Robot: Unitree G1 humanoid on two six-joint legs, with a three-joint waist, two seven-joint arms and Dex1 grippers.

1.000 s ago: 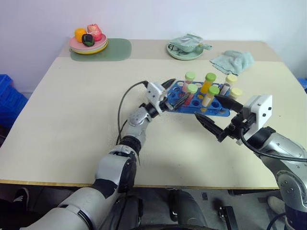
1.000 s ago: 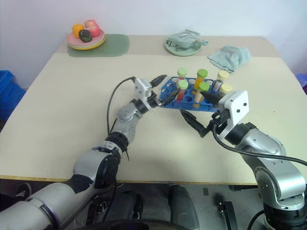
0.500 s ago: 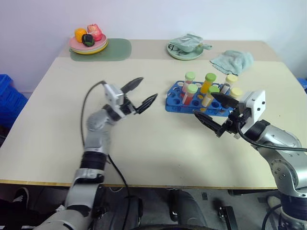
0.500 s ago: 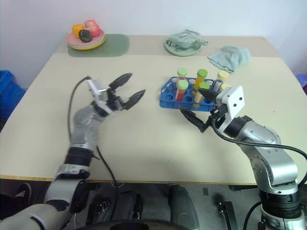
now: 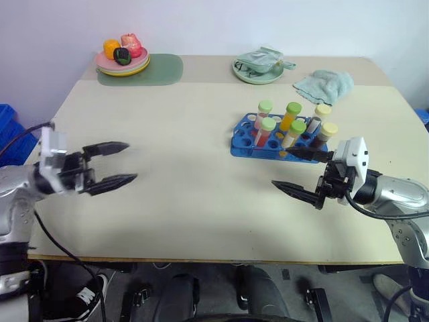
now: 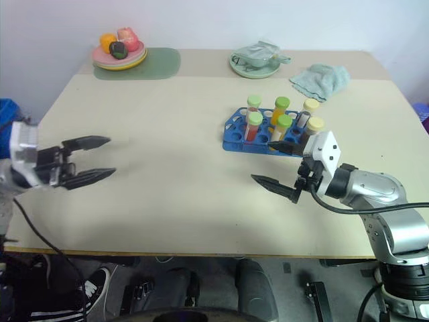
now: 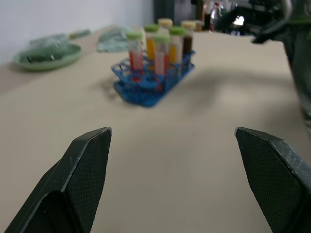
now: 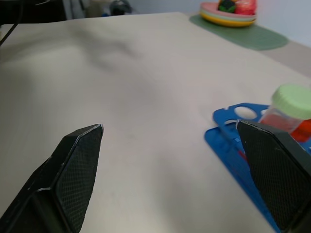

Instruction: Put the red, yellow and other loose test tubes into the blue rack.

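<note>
Test tubes [image 5: 293, 125] seated upright in blue rack [image 5: 249, 143]; none seen loose.
Left gripper [image 5: 112, 163] and right gripper [image 5: 299, 172] spread wide, empty; rack to be checked before withdrawal.

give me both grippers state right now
left gripper: open, holding nothing, fingers spread above the table.
right gripper: open, holding nothing, beside the blue rack.

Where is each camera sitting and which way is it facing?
Head stereo pair: looks forward and down over the table; both arms show, jaws open.
Left wrist: looks along its jaws at the blue rack, right arm behind.
Right wrist: looks across the table toward the fruit plate.
All views share the rack.
</note>
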